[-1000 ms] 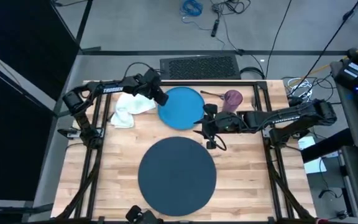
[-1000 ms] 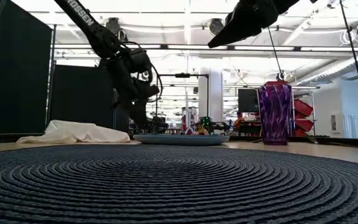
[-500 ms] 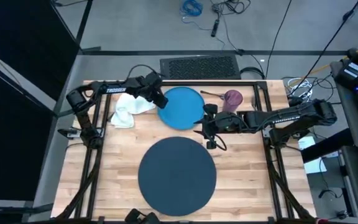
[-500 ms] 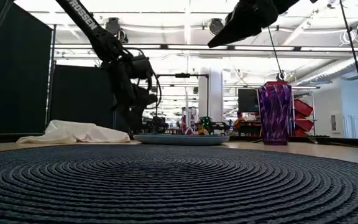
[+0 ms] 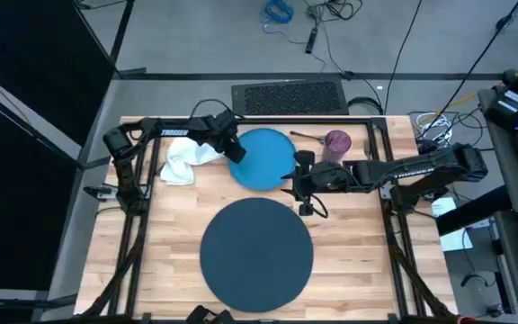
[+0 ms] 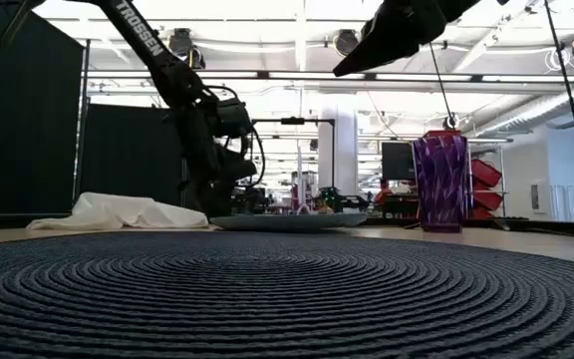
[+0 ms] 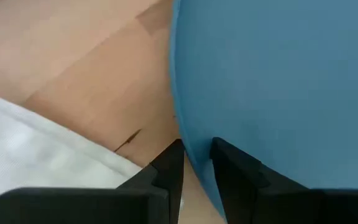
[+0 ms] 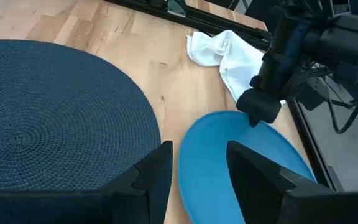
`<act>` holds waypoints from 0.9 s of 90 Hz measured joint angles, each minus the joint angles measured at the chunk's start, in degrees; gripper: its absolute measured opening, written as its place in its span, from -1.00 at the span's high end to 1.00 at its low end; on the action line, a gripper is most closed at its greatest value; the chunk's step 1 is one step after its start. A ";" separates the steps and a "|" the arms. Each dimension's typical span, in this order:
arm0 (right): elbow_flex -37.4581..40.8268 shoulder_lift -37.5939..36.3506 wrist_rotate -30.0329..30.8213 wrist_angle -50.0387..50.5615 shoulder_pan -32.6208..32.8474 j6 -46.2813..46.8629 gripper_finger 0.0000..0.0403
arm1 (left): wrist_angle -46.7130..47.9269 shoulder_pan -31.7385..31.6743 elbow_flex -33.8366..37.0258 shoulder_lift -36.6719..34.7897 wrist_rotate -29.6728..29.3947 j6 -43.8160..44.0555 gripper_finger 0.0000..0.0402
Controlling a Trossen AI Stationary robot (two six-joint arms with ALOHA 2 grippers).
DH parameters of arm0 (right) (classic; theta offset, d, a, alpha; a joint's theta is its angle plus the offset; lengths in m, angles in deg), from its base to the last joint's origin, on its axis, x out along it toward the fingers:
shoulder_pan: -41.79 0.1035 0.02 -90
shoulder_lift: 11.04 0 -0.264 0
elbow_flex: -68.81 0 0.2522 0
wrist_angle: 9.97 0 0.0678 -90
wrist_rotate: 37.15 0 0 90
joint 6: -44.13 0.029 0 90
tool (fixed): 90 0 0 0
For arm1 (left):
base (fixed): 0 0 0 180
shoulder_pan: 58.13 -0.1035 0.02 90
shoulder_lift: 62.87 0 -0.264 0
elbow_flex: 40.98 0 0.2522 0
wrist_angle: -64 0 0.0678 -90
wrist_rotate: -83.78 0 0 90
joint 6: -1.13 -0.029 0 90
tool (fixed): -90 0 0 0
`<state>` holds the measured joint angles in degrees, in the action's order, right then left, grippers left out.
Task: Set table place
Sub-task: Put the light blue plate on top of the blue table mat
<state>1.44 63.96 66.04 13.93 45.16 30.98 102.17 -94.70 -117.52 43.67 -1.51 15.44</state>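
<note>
The bright blue plate (image 5: 266,159) lies on the table (image 5: 165,225) at the far middle. The white napkin (image 5: 185,158) is crumpled to its left and the purple cup (image 5: 337,144) stands upright to its right. The dark navy mat (image 5: 256,255) lies flat at the near middle. My left gripper (image 5: 235,151) is down at the plate's left rim, shut on it. My right gripper (image 5: 299,184) hangs open above the table, just off the plate's near right edge and clear of everything. My left gripper has the plate's left rim (image 7: 191,152) between its two fingers, one finger (image 7: 238,177) over the plate's inner side and the other (image 7: 165,171) outside it, over the wood. The fingers come from above, slanting in from the table's left. The plate's underside stays on the table.
A thin dark utensil (image 5: 306,137) lies between the plate and the cup. Black frame rails (image 5: 142,180) run along the table's left and right sides. Bare wood shows to the left and right of the mat.
My left gripper has come down and a little toward the table's near edge, onto the plate's left rim. My right gripper has kept still.
</note>
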 joint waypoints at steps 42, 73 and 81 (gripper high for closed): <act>0.00 0.00 0.02 -0.03 -0.02 0.00 0.31 | 1.01 0.27 -0.94 -0.91 2.31 -6.41 1.00; 0.00 0.00 0.59 0.96 -0.33 -0.66 0.31 | 5.95 0.24 -6.17 -10.42 4.75 -7.80 1.00; 0.00 -0.02 0.75 1.98 -0.82 -0.84 0.31 | 9.83 0.27 -6.67 -13.07 5.22 -7.78 1.00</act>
<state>1.44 63.94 66.79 15.92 44.34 30.14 112.00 -94.43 -124.19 30.60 3.71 7.66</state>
